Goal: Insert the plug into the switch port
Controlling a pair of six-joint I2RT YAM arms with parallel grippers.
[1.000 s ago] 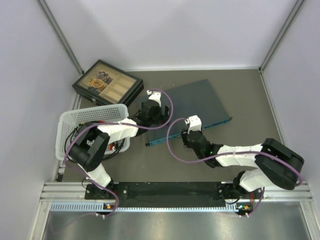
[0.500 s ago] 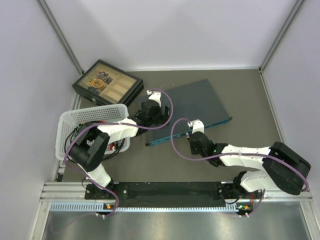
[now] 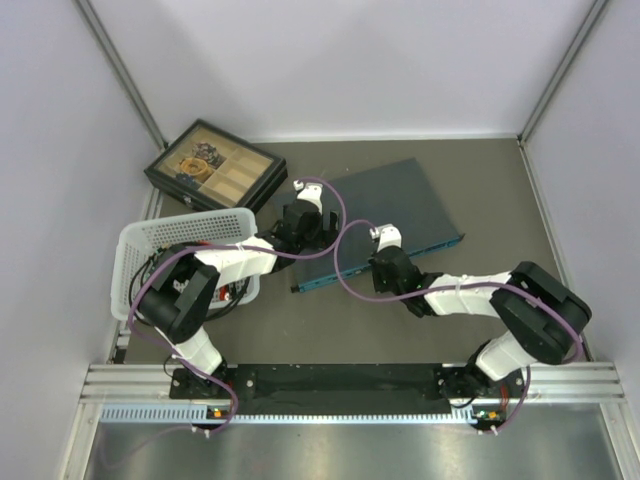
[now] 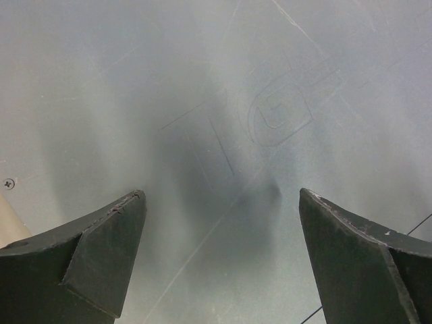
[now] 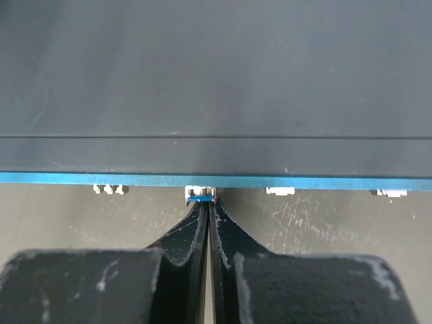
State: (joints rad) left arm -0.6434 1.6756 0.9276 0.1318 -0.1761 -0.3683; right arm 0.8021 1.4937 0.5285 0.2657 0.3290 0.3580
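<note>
The switch is a flat dark blue-grey box lying askew on the table, its thin teal edge facing the arms. A small white plug with a blue tab sits in the teal edge, at a port. My right gripper is shut, its fingertips together and pressed against the back of the plug. It reaches the edge from the near side. My left gripper stands wide open over the switch's top plate, near the switch's left end, with nothing between its fingers.
A black compartmented tray box stands at the back left. A white mesh basket sits by the left arm. More small white tabs show along the teal edge. Purple cables loop off both wrists.
The right gripper's jaws have closed from about half open. It drew back a little, then came forward to the teal edge. The left arm has stayed still.
</note>
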